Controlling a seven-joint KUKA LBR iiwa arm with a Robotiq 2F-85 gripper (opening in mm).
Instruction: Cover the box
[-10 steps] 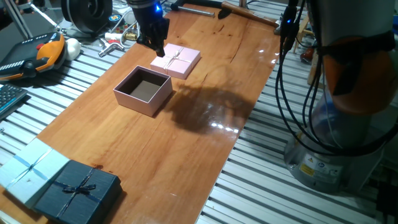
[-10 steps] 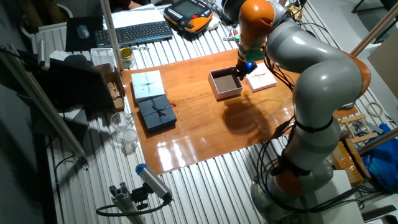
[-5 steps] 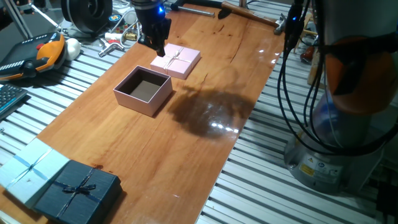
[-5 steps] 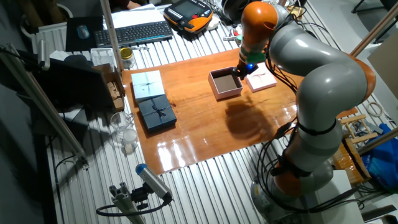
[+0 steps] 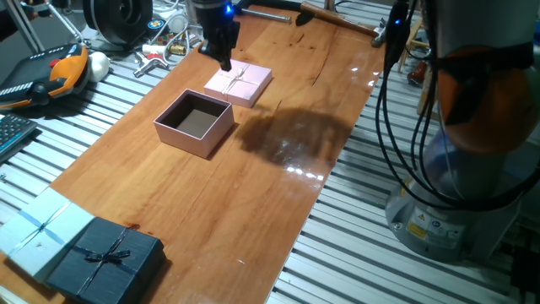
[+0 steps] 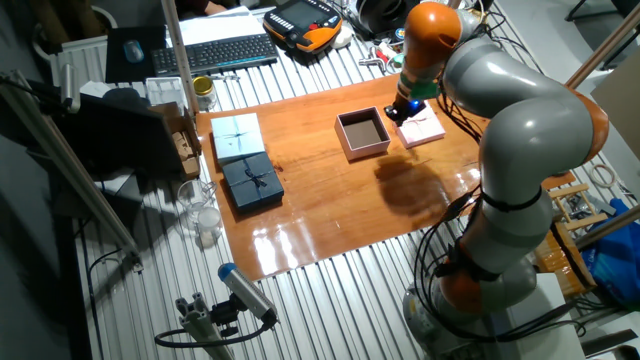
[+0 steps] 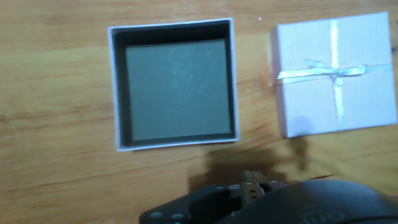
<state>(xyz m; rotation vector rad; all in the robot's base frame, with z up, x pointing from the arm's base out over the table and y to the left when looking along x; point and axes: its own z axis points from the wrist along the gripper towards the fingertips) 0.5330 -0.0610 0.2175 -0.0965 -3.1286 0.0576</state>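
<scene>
Below my black end effector (image 5: 224, 61), the box (image 5: 194, 123) is pale pink outside and dark brown inside, and the lid (image 5: 239, 83) beside it is pale pink with a silvery ribbon crossed into a bow. The bench (image 5: 253, 194) is glossy reddish-brown wood. Near its corner sit a light blue ribboned box (image 5: 38, 230) and a dark navy box (image 5: 107, 260) with a bow.

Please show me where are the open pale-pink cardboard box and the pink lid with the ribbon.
Open pale-pink cardboard box (image 7: 174, 93): hand view, on its dark inside floor.
Pink ribboned lid (image 5: 240, 82): one fixed view, on its top near the bow.
</scene>
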